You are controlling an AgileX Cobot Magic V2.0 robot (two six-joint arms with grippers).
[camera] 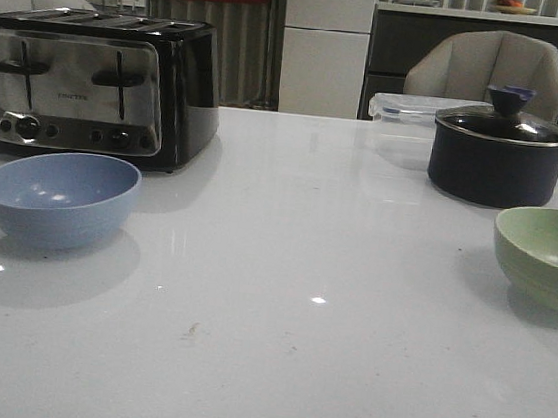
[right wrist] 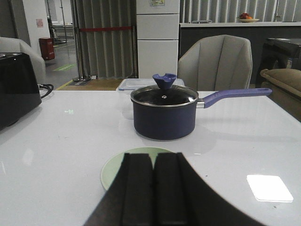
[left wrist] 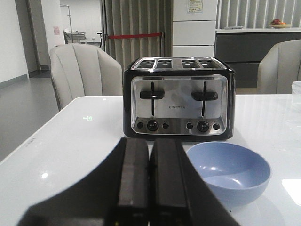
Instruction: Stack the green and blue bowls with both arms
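The dusty blue bowl [camera: 60, 198] sits upright at the table's left, in front of the toaster. The pale green bowl [camera: 549, 257] sits at the right edge, in front of the pot. Neither arm shows in the front view. In the left wrist view my left gripper [left wrist: 149, 146] is shut and empty, with the blue bowl [left wrist: 230, 172] just ahead and to one side of it. In the right wrist view my right gripper [right wrist: 154, 157] is shut and empty, and its fingers cover most of the green bowl [right wrist: 113, 173] lying right behind them.
A black and chrome toaster [camera: 89, 82] stands at the back left. A dark blue lidded pot [camera: 500, 151] with a long handle stands at the back right, a clear lidded box [camera: 407, 108] behind it. Chairs stand beyond the white table [camera: 290, 299].
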